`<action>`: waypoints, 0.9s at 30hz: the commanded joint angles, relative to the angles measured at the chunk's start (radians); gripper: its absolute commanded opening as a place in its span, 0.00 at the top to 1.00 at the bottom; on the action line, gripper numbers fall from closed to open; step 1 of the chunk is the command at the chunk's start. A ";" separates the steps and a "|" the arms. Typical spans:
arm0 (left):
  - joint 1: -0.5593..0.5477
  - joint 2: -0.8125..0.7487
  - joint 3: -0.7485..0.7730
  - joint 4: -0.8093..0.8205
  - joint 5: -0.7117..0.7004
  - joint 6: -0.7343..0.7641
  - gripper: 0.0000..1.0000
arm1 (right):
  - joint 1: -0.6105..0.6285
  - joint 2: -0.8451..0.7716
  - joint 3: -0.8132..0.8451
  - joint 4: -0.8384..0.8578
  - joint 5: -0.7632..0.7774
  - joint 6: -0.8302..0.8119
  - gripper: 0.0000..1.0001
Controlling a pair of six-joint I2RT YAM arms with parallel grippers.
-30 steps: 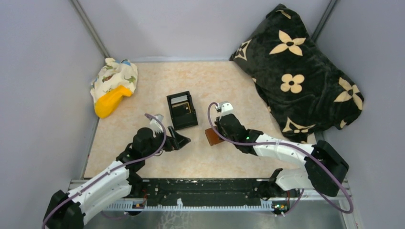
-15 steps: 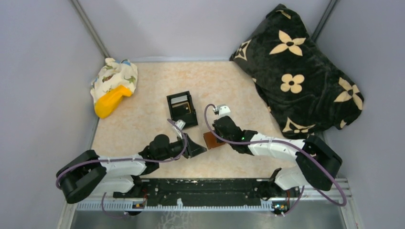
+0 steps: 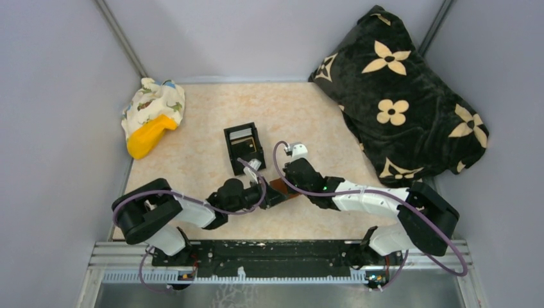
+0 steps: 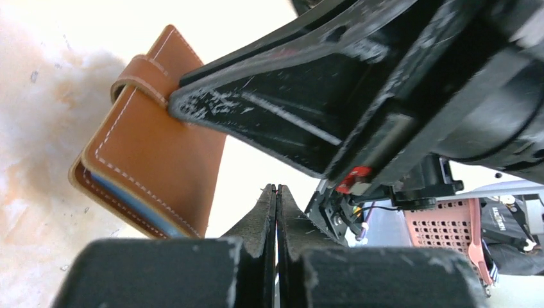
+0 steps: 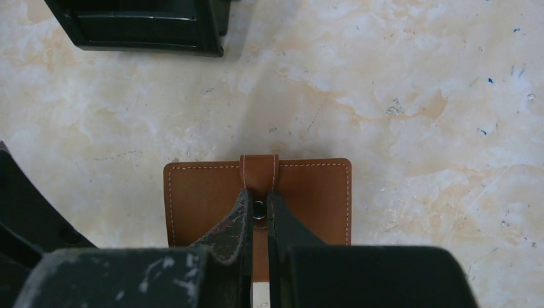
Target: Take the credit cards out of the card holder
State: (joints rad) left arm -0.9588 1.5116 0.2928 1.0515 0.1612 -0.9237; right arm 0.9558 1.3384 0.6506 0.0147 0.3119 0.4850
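Locate the card holder [image 3: 286, 187] just below centre in the overhead view, held above the table [image 3: 192, 160], below and to the right of the open black box [image 3: 244, 148]. It is folded shut; no card is visible, only a strip of blue-grey lining [image 4: 128, 202] along its lower edge in the left wrist view. The right end effector [image 5: 258, 200] is closed on the holder's brown tab [image 5: 259, 168], with one finger on each side of the snap. The left end effector [image 4: 276, 192] sits just beside the holder with its fingers pressed flat together and nothing between them. Treat this as the main hazard: nothing pins the body of the holder, so a pull on the tab is likely to move the whole holder rather than release the snap. The tab is narrow and smooth, so it may also slip out of the pinch under load. Note that the two end effectors are close together; a sideways correction by either could strike the other or knock the holder out of the pinch. If the flap opens abruptly, expect that loose cards could slide out onto the table. Verify a firm hold on the holder body before you command any pull.
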 commanded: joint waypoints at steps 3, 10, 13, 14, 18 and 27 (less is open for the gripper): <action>-0.048 0.095 -0.012 0.083 -0.085 -0.044 1.00 | 0.010 -0.043 0.017 0.067 -0.009 0.020 1.00; -0.052 0.155 0.017 0.041 -0.128 -0.033 1.00 | 0.035 -0.071 0.017 0.061 -0.021 0.013 1.00; -0.053 0.166 0.016 0.051 -0.141 -0.034 1.00 | 0.040 -0.085 0.017 0.039 -0.019 0.011 1.00; -0.052 0.166 0.015 0.050 -0.144 -0.034 1.00 | 0.042 -0.088 0.016 0.034 -0.016 0.010 1.00; -0.052 0.166 0.016 0.050 -0.160 -0.042 1.00 | 0.051 -0.099 -0.004 0.021 -0.024 0.021 1.00; -0.051 0.178 0.018 0.078 -0.139 -0.041 1.00 | 0.063 -0.175 -0.056 -0.033 0.023 0.038 1.00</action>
State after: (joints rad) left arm -1.0061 1.6711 0.2981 1.0767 0.0151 -0.9577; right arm 1.0080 1.2098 0.5930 -0.0101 0.2852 0.5156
